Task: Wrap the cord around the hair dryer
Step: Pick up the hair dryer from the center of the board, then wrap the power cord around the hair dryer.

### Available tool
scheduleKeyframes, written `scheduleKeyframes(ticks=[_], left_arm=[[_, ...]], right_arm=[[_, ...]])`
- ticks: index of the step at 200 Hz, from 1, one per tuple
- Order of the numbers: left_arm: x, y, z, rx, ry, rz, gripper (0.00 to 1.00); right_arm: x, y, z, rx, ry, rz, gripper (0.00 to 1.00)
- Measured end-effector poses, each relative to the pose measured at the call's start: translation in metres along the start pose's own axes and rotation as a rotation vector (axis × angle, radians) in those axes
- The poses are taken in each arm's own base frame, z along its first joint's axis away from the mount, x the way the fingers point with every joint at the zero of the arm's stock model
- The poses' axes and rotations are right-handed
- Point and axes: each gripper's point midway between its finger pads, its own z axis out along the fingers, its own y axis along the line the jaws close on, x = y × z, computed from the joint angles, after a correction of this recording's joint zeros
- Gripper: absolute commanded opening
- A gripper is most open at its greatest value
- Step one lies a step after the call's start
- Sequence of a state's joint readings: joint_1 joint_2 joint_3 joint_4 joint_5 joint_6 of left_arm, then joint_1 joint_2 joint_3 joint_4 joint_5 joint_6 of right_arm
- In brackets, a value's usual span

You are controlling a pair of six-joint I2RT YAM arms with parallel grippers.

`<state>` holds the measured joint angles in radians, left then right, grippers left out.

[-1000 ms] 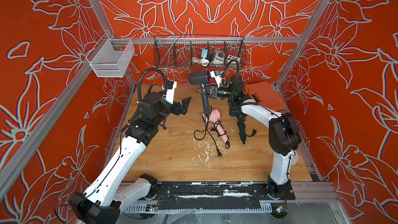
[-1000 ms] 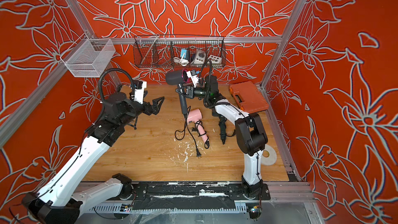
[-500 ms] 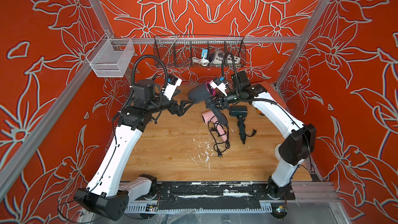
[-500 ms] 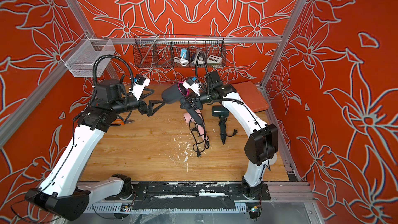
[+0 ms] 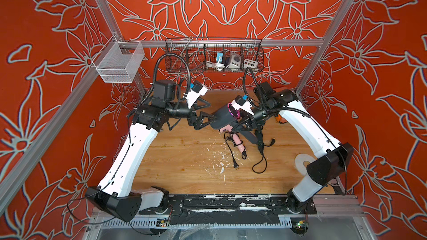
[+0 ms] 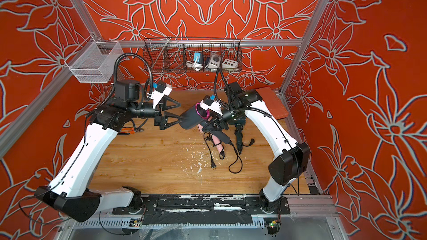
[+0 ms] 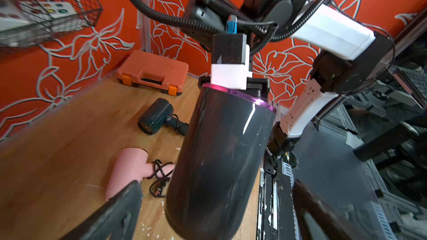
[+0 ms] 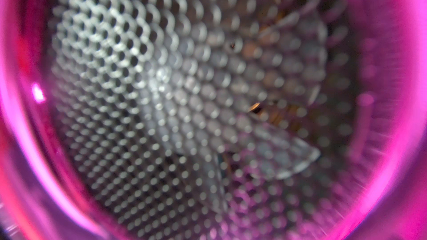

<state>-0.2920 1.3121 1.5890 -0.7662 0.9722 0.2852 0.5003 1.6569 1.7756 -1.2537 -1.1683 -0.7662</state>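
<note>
Now, right gripper (image 5: 241, 126): clenched on the handle of the grey hair dryer (image 5: 221, 118), just under the barrel.
Left gripper (image 5: 211, 111): jaws spread wide, one on each side of the barrel's nozzle end, not pressing on it.
Grey hair dryer, place: held in the air above the wooden tabletop (image 5: 184, 169), barrel tilted and handle slanting down; its magenta-ringed mesh intake fills the right wrist view.
Cord (image 5: 262, 158): drops from the handle's end into a slack loop on the boards, unwrapped; a plug (image 5: 235, 164) lies nearby.
Handling, judged: hard, glossy shell that is probably slippery on the round barrel and fairly light. The cord is limp yet springy and likely to uncoil.
Hold, judged: keep the handle, and pinch the cord close to where it leaves the handle.
Neighbours: pink hair dryer (image 7: 127, 172) and dark green hair dryer (image 7: 154, 118) lie below, cords bundled at their handles.
Black wire basket (image 5: 175, 51): white charger with cable (image 5: 218, 62), a grey adapter (image 5: 232, 60) and a white button box (image 5: 250, 62).
White mesh basket (image 5: 120, 65): nothing visible inside.
Orange tool case (image 7: 152, 70): latched, contents unseen.
</note>
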Motion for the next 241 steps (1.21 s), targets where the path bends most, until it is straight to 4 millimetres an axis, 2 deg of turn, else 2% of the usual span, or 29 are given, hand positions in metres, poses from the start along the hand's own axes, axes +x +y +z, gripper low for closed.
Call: scheduleKeyframes(ticks=[29, 68, 93, 125, 158, 174, 208, 224, 232, 241], left_arm=[[0.01, -0.011, 0.02, 0.074, 0.066, -0.016, 0.99], [0.016, -0.041, 0.04, 0.165, 0.135, 0.013, 0.99], [0.03, -0.057, 0.054, 0.19, 0.206, 0.024, 0.98], [0.042, -0.058, 0.06, 0.148, 0.261, 0.053, 0.95], [0.046, -0.052, 0.062, 0.099, 0.286, 0.078, 0.87], [0.046, -0.048, 0.063, 0.075, 0.288, 0.091, 0.79], [0.046, -0.046, 0.065, 0.063, 0.288, 0.115, 0.43], [0.046, -0.046, 0.066, 0.063, 0.285, 0.117, 0.18], [0.046, -0.045, 0.067, 0.062, 0.284, 0.115, 0.0], [0.046, -0.045, 0.067, 0.058, 0.281, 0.116, 0.0]], right_arm=[[0.0, 0.015, 0.008, -0.035, 0.034, -0.041, 0.0], [0.004, 0.028, 0.017, -0.074, 0.071, -0.059, 0.0], [0.008, 0.032, 0.02, -0.084, 0.094, -0.064, 0.0], [0.014, 0.034, 0.019, -0.085, 0.13, -0.048, 0.0], [0.016, 0.034, 0.019, -0.087, 0.146, -0.041, 0.0], [0.017, 0.034, 0.019, -0.088, 0.148, -0.038, 0.0], [0.018, 0.035, 0.018, -0.092, 0.155, -0.025, 0.0], [0.018, 0.035, 0.017, -0.09, 0.156, -0.024, 0.0], [0.018, 0.034, 0.017, -0.09, 0.157, -0.023, 0.0], [0.018, 0.033, 0.017, -0.089, 0.159, -0.021, 0.0]])
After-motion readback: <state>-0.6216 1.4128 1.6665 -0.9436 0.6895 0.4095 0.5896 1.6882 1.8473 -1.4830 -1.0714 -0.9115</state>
